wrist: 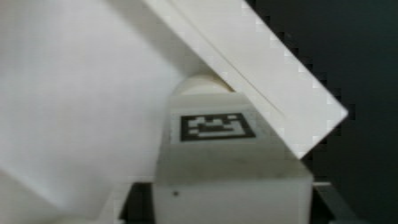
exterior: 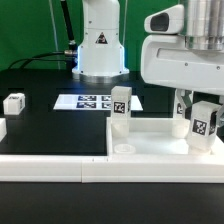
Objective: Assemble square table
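Black-and-white square tags everywhere, no readable writing. The held leg (exterior: 204, 124) shows one tag facing the exterior view, and its tag (wrist: 217, 127) is sharp in the wrist view. The triangle sticker (exterior: 100, 40) on the robot base (exterior: 98, 55) is too small to read. End effector (exterior: 200, 114) is closed on the held leg (wrist: 222, 165), dark fingers (wrist: 322, 203) flanking both sides, leg upright over the square table slab (exterior: 160, 146) near its corner at the exterior view's right. The slab lies flat at the tabletop's front edge, toward the exterior view's right. The standing leg (exterior: 120, 116) is upright at the slab's far corner at the exterior view's left, tag outward. Long white rail (exterior: 50, 168) runs along the front edge. The marker board (exterior: 92, 101) is mid-tabletop. The loose leg (exterior: 14, 102) sits near the edge at the exterior view's left. Tabletop (exterior: 60, 128) is matte black, the backdrop behind bright green.
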`<state>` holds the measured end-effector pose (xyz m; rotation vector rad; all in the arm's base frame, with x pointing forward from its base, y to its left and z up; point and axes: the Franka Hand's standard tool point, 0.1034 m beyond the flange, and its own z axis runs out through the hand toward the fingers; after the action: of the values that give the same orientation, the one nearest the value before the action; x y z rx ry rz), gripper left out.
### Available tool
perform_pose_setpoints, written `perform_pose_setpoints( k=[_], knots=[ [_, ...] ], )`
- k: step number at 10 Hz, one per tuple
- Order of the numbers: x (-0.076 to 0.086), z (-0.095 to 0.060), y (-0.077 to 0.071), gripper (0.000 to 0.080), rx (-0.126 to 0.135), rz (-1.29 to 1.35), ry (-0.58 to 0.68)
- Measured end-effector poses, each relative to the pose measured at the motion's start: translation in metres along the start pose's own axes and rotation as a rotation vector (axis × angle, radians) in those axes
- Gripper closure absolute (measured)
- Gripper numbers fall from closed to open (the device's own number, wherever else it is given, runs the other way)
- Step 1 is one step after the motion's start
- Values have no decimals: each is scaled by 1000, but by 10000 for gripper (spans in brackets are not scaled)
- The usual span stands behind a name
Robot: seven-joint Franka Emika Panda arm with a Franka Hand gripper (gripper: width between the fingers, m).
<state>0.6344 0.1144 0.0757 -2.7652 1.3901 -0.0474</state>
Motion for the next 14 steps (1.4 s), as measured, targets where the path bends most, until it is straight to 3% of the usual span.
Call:
perform_pose_setpoints(
  k=[4,6,7,8,9,10,11,12,14],
  knots=[
    [3,1,5,508,23,513,-63],
    [-2,1,7,508,54,739,-49],
    [-1,1,7,508,53,714,-48],
    [-1,0,7,415,53,642,-43],
    [-5,-2,5,415,54,500,-33],
    [-9,-3,2,225,65,342,-25],
    [-13,-1,0,165,88,152,-7],
    [-17,3,2,165,97,-5,4],
    [-15,3,2,153,93,-75,9]
  ],
)
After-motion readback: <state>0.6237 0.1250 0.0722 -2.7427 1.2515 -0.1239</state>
